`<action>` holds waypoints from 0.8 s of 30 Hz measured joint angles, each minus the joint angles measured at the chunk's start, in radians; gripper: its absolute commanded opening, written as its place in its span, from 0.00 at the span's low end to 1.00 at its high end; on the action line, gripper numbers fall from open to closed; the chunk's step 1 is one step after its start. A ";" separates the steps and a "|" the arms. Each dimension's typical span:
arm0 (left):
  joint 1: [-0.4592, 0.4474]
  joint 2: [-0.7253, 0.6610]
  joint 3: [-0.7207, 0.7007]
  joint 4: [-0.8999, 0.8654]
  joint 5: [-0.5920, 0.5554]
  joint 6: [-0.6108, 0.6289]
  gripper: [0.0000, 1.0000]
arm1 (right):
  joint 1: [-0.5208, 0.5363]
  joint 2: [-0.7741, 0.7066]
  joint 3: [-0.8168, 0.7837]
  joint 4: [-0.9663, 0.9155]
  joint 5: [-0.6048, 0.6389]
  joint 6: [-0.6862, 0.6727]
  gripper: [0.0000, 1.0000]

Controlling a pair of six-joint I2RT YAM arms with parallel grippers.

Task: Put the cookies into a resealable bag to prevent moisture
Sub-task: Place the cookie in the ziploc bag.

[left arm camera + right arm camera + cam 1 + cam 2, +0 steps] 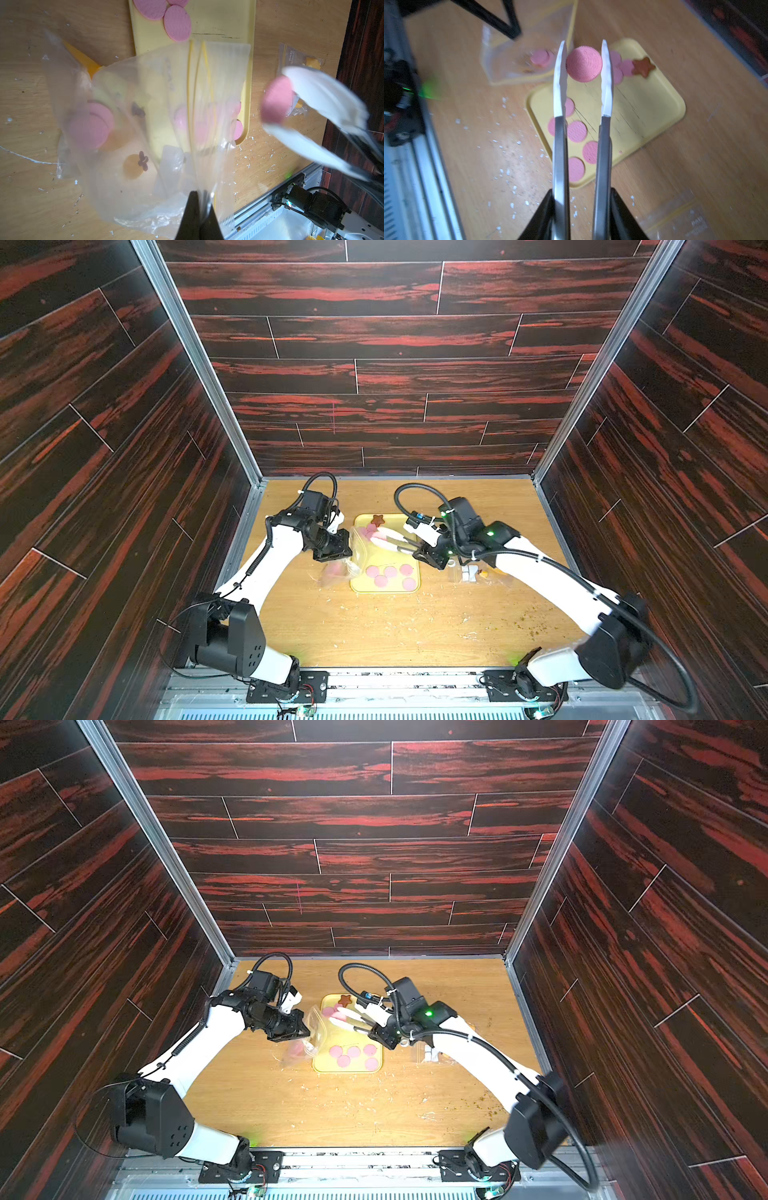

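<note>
1. Top views: wooden table point(395, 635) point(353, 1115) spans the whole floor of the cell, w/ both arms reaching in over it.
2. Yellow tray point(395, 560) point(654, 108) lies flat at table centre, between the two arms.
3. Clear bag point(359, 547) point(145, 124) sits at tray's left side, partly over tray's left edge. Its lower part rests on the table and its zip edge is lifted. Left gripper point(347, 549) point(197, 195) has jaws fully closed, pinching the bag's rim.
4. Spare bag point(478, 572) point(675, 220) lies flat on the table right of the tray, under the right arm.
5. Tongs point(386, 541) point(606, 83) have metal handles and white tips. Right gripper point(417, 549) point(583, 207) is part-closed, clamping both handles.
6. Held cookie point(584, 63) point(276, 99), a pink disc, is squeezed edge-on betw. the tong tips, raised over the tray's far part. It is near the bag's mouth, not inside.
7. Bagged cookies point(89, 128) point(334, 569): at least two pink discs overlap at the bag's bottom.
8. Tray cookies point(390, 571) point(577, 131): five pink discs at the near end, a few more at the far end.
9. Star cookie point(377, 519) point(642, 66), brown, is at the tray's far edge, touching a pink disc.
10. Crumbs point(361, 610) point(508, 172) are pale flecks scattered on the table near the tray.
</note>
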 measured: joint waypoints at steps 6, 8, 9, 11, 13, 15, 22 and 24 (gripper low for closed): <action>0.000 0.000 0.000 0.000 0.000 0.000 0.00 | 0.004 0.045 0.000 0.026 -0.129 0.011 0.42; 0.000 0.000 0.000 0.000 0.000 0.000 0.00 | 0.007 0.077 0.001 0.027 -0.149 0.013 0.43; 0.000 0.000 0.000 0.000 0.000 0.000 0.00 | 0.007 0.093 0.001 0.027 -0.158 0.013 0.45; 0.000 0.000 0.000 0.000 0.000 0.000 0.00 | 0.007 0.109 0.001 0.027 -0.172 0.016 0.47; 0.000 0.000 0.000 0.000 0.001 0.000 0.00 | 0.007 0.113 0.002 0.028 -0.196 0.018 0.48; 0.000 0.000 0.000 0.000 0.001 -0.001 0.00 | 0.007 0.113 0.008 0.033 -0.219 0.020 0.50; 0.000 0.000 0.000 0.000 0.001 -0.001 0.00 | 0.006 0.111 0.009 0.043 -0.225 0.021 0.51; 0.001 0.000 0.000 0.000 0.000 -0.001 0.00 | -0.002 0.098 -0.003 0.048 -0.208 0.027 0.51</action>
